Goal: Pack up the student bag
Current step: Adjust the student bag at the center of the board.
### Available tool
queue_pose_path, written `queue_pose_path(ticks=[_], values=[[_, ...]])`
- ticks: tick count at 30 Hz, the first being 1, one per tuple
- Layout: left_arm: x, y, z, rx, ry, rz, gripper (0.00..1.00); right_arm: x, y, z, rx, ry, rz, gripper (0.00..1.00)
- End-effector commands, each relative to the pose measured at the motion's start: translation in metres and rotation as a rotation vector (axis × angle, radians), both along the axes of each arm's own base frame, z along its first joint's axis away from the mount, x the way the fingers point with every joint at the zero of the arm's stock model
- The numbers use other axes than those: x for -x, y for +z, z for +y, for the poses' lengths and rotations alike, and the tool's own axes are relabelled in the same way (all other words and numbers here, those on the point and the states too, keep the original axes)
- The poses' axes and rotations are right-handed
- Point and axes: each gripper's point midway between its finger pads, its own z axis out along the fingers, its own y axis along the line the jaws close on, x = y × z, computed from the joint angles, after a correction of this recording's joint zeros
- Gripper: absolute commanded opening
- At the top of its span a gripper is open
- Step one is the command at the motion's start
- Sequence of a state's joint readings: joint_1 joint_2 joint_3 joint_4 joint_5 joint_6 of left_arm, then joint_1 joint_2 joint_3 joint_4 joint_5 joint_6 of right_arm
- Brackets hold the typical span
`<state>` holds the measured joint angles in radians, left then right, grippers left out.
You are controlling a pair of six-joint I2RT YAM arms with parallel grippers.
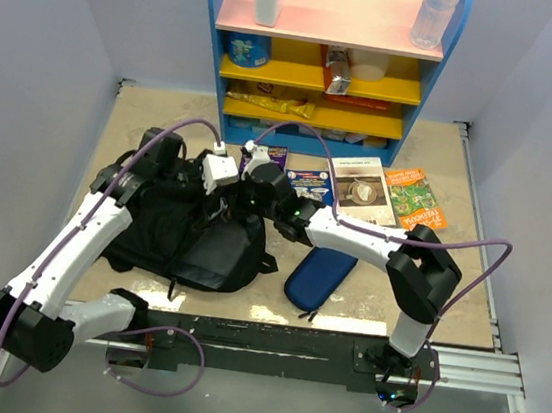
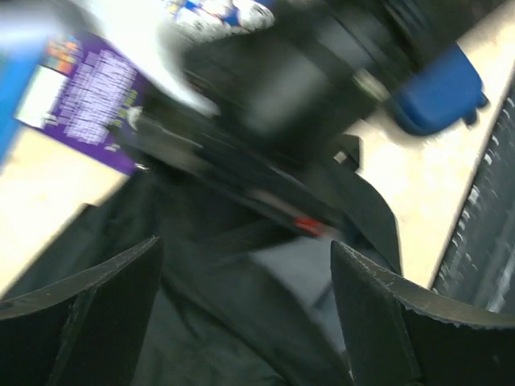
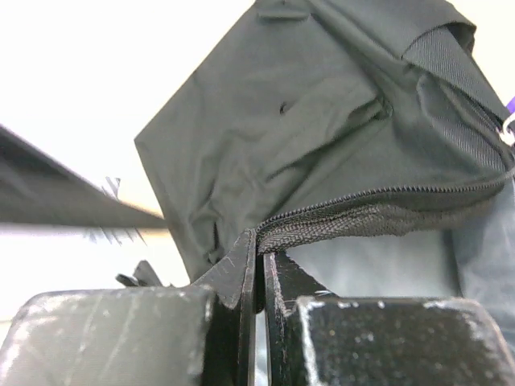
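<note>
student bag (image 1: 197,237): black, slumped on table (image 1: 364,308) left of centre, blue pencil case (image 1: 320,278) just beside | left gripper (image 2: 245,322): jaws spread wide over bag fabric, gripping nothing | right gripper (image 3: 259,277): jaws nearly closed, pinching the bag's zipper edge

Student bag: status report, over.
Right gripper shut on student bag zipper edge. Left gripper open over the bag. Blue pencil case and books lie outside, beside it.

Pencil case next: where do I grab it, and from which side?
Likely across its narrow middle, from straight above: the pencil case lies flat on the table, long and slim, with both long edges exposed for the jaws.
</note>
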<state>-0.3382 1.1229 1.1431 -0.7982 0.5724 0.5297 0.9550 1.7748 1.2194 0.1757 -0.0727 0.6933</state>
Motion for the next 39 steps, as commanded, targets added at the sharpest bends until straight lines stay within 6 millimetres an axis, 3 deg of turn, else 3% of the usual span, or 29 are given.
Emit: queue_pose_path(ticks=[1,5,14,19,20,22,23,24,27,30,31,33,34,35,36,39], values=[[0.033,-0.023,-0.001,0.01,-0.103,0.053,0.98,-0.021,0.024,0.004,-0.07,-0.087,0.083,0.0],[0.04,-0.023,0.005,-0.01,-0.113,0.012,1.0,-0.029,0.028,0.002,-0.118,-0.124,0.128,0.0],[0.04,-0.053,0.019,-0.077,-0.063,0.011,1.0,-0.03,0.044,0.007,-0.161,-0.1,0.124,0.0],[0.021,-0.064,0.033,-0.154,0.001,-0.062,0.99,-0.028,0.048,0.003,-0.16,-0.092,0.106,0.0],[0.016,-0.068,0.037,-0.167,0.037,-0.069,0.94,-0.026,0.052,0.002,-0.164,-0.088,0.098,0.0],[-0.006,-0.061,0.049,-0.214,0.132,-0.147,0.67,-0.023,0.048,-0.001,-0.156,-0.084,0.1,0.0],[-0.014,-0.056,0.053,-0.221,0.177,-0.17,0.53,-0.021,0.051,-0.002,-0.163,-0.082,0.096,0.0],[-0.023,-0.051,0.062,-0.247,0.23,-0.199,0.31,-0.02,0.047,-0.003,-0.151,-0.079,0.098,0.0],[-0.034,-0.036,0.064,-0.249,0.261,-0.236,0.05,-0.018,0.044,-0.005,-0.135,-0.071,0.095,0.0],[-0.034,-0.033,0.063,-0.248,0.265,-0.223,0.0,-0.02,0.048,-0.008,-0.121,-0.073,0.074,0.24],[-0.033,-0.034,0.063,-0.249,0.264,-0.216,0.0,-0.023,0.047,-0.012,-0.106,-0.086,0.069,0.47],[-0.031,-0.038,0.064,-0.249,0.272,-0.204,0.0,-0.038,0.044,-0.032,-0.079,-0.141,0.078,0.7],[-0.031,-0.039,0.065,-0.249,0.277,-0.199,0.0,-0.045,0.042,-0.041,-0.085,-0.159,0.099,0.99],[-0.029,-0.042,0.066,-0.25,0.282,-0.19,0.0,-0.051,0.041,-0.048,-0.115,-0.169,0.132,0.99],[-0.028,-0.043,0.066,-0.25,0.285,-0.187,0.0,-0.07,0.028,-0.072,-0.119,-0.221,0.162,0.99],[-0.026,-0.045,0.069,-0.252,0.299,-0.175,0.0,-0.095,0.02,-0.108,-0.11,-0.283,0.133,0.99]])
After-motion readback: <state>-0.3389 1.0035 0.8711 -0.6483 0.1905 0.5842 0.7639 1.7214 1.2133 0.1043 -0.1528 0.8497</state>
